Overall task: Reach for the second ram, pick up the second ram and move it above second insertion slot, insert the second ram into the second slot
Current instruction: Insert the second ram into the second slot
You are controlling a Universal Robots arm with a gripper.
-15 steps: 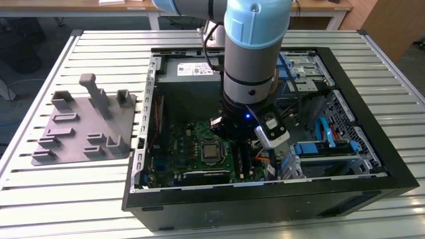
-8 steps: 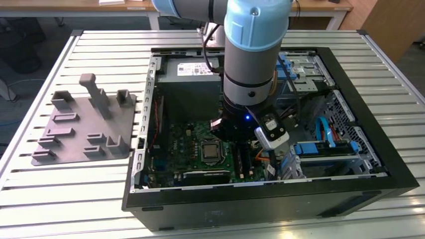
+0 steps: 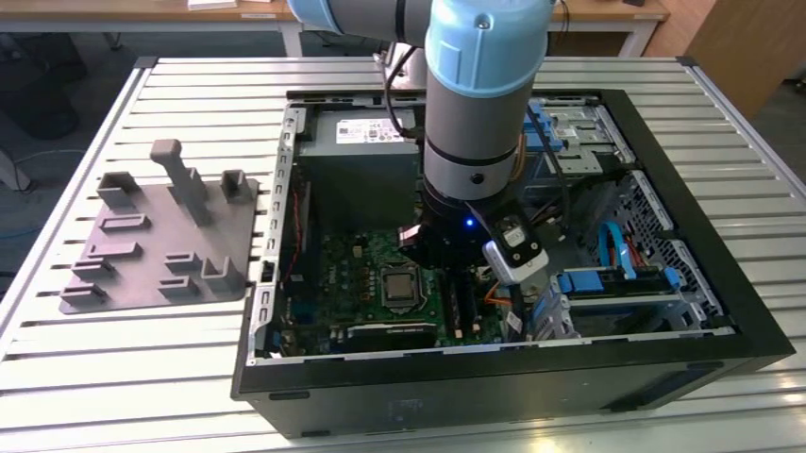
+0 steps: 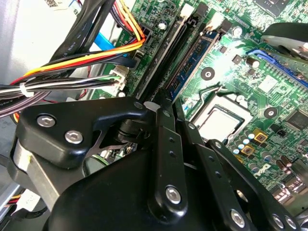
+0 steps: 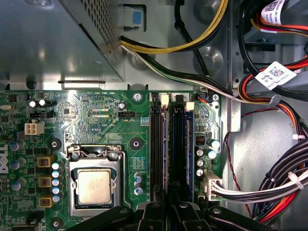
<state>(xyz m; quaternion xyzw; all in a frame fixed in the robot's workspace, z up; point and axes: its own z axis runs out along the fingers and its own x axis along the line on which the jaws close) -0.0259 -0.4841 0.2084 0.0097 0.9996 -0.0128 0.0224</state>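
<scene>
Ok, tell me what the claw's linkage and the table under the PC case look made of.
Claw linkage: likely black-coated metal, judging by its satin sheen and bright screw heads, though hard plastic is possible. Table: probably bare aluminium, pale grey, matte, with ribbed slats.

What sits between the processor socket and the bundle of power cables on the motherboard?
In the first wrist view, the memory slots lie between the processor socket and the power cables, and the second ram stands in one of them.
</scene>
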